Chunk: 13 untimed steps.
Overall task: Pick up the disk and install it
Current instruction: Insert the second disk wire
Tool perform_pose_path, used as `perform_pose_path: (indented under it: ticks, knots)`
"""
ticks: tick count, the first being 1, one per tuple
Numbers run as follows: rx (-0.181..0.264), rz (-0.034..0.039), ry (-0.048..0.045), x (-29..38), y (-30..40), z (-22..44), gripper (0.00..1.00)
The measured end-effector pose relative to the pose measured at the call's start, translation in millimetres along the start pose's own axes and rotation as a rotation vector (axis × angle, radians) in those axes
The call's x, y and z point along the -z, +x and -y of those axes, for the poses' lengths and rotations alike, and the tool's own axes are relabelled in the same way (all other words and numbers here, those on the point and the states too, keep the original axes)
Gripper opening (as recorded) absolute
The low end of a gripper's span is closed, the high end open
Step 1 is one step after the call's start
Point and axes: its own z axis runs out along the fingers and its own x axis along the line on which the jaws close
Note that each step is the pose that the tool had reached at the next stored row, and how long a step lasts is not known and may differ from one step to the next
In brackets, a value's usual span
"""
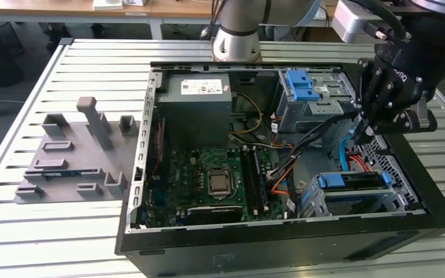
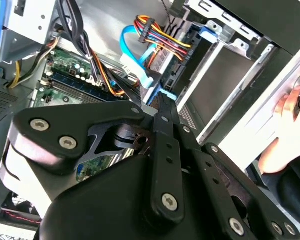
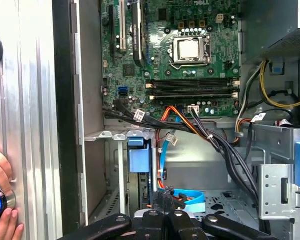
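Disk [image 1: 356, 180] sits in the lower bay of the open case [image 1: 284, 246], at the exterior view's lower right, blue carrier edge facing up. In the first wrist view the disk [image 3: 138, 170] stands edge-on in its slot, a blue tab at the end.

Gripper [image 1: 364, 134] hangs above and just behind the disk, inside the case, between the disk bay and the drive cage [image 1: 315, 95]. Nothing is held. In the first wrist view the gripper [image 3: 165, 200] has its fingertips drawn together, tips near the blue cable [image 3: 187, 196] on the case floor, apart from the disk. In the second wrist view the gripper [image 2: 162, 107] points toward the blue cable [image 2: 134, 55] and a bundle of orange and yellow wires [image 2: 162, 37].

Around: black cable bundle [image 1: 315, 136] runs from the cage past the gripper toward the motherboard [image 1: 207, 179]. Grey power supply [image 1: 195, 110] at the case's far corner. Grey fixture [image 1: 76, 156] on the slatted table [image 1: 37, 231], at the exterior view's left, right beside the case. A hand [image 3: 2, 220] rests on the table beside the case wall.

Arm reaches in from the exterior view's upper right, wrist tilted down into the case.
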Motion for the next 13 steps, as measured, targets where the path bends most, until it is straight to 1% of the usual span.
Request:
perform_pose_path:
  ticks: [6, 11, 13]
  knots:
    - [0.000, 0.0073, -0.0003, 0.4, -5.7, 0.0, 0.11]
    - [0.000, 0.0075, -0.0003, 0.3, -9.8, 2.3, 0.11]
    - [0.000, 0.0076, -0.0003, -0.5, -10.2, 2.4, 0.11]
